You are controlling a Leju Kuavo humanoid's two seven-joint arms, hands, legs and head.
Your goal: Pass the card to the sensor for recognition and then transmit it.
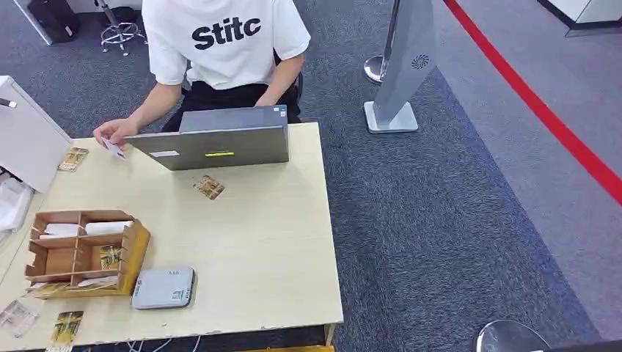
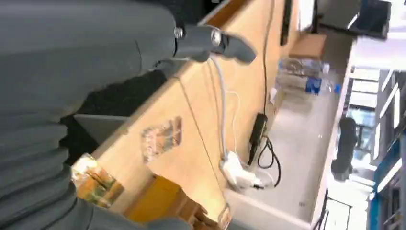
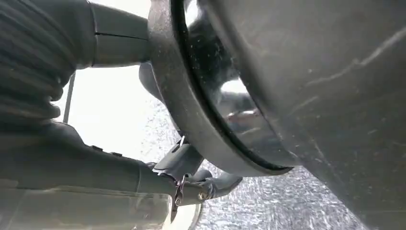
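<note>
At the tabletop's near left corner, the gold-printed rectangular card lay nearest my left hand, whose fingers' spread I could not tell.

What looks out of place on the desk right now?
Card packets lie scattered: one loose mid-desk before the laptop, others at the near-left edge, outside the wooden organizer. Nothing looks spilled or damaged.

One readable word, on a shirt
"Stitc" stands in bold black letters on the white short-sleeved T-shirt of the person at the table's far side.
</note>
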